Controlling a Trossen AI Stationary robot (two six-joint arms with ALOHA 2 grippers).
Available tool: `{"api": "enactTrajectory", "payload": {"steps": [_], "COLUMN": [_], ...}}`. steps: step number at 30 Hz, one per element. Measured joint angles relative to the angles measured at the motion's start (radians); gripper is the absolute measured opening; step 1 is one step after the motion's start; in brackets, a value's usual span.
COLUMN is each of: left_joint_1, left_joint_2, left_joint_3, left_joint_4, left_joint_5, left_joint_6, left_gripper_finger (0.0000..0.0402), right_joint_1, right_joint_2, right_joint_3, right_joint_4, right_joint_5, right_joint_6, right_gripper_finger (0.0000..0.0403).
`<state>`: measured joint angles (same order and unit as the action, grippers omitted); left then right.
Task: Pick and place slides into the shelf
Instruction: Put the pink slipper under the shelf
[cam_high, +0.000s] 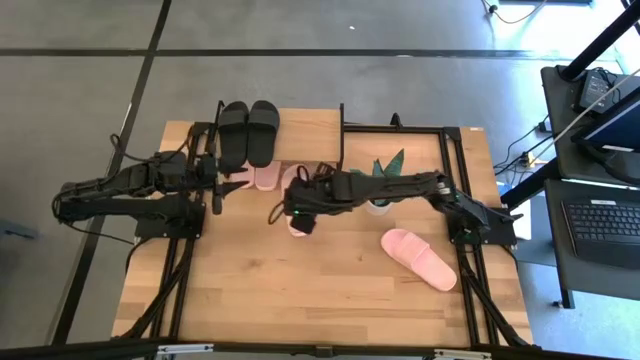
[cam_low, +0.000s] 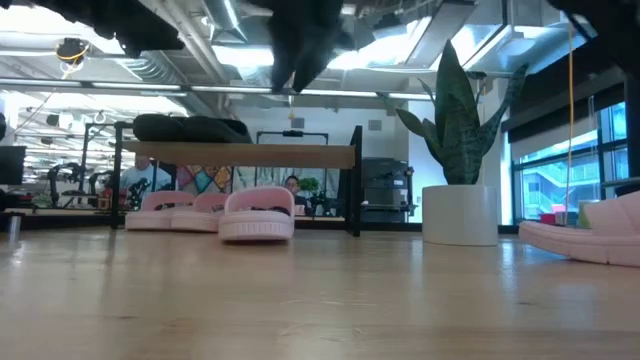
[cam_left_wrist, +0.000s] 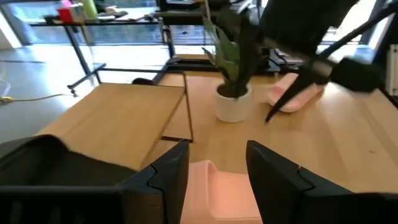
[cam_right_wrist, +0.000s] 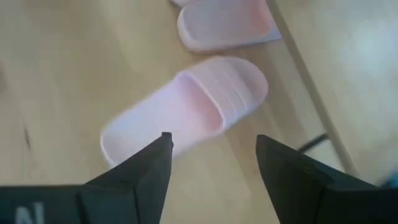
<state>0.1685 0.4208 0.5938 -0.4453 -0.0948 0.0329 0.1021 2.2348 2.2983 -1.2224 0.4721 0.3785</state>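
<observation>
Right wrist view: right gripper (cam_right_wrist: 211, 158) hangs with fingers spread wide, empty — a pink slide (cam_right_wrist: 186, 109) lies on the table just beyond them, beside the shelf (cam_high: 310, 128). Left gripper (cam_left_wrist: 214, 165) is parted over another pink slide (cam_left_wrist: 217, 196).

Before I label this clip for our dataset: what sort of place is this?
Probably a robotics lab or workshop in an open office: a concrete floor, exposed ceiling ducts, and a laptop on a side bench beside the wooden table.
</observation>
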Motion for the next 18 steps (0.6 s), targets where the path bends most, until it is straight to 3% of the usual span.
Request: {"api": "enactTrajectory", "payload": {"steps": [8,12,18], "left_joint_1": [-0.098,-0.152,-0.219], "left_joint_2": [0.107,0.166,0.246], "left_joint_3": [0.000,0.000,0.000], "left_joint_4": [0.172,0.233,0.291], "left_joint_5": [-0.053,-0.122,-0.217], "left_joint_6": [-0.005,-0.006,-0.022], "left_gripper_finger": [0.0151,0.0151,0.0151], "right_joint_1": [0.025,0.020,0.013], "right_joint_2": [-0.154,-0.283,-0.570], "right_joint_3": [-0.072,-0.243,-0.637], "right_joint_4": [-0.081,-0.042,0.206], "right_joint_5": [0.025,0.025,0.026], "right_joint_6": [-0.148,-0.173,-0.176], "right_gripper_finger": [0.0232,0.0232,0.0232]}}
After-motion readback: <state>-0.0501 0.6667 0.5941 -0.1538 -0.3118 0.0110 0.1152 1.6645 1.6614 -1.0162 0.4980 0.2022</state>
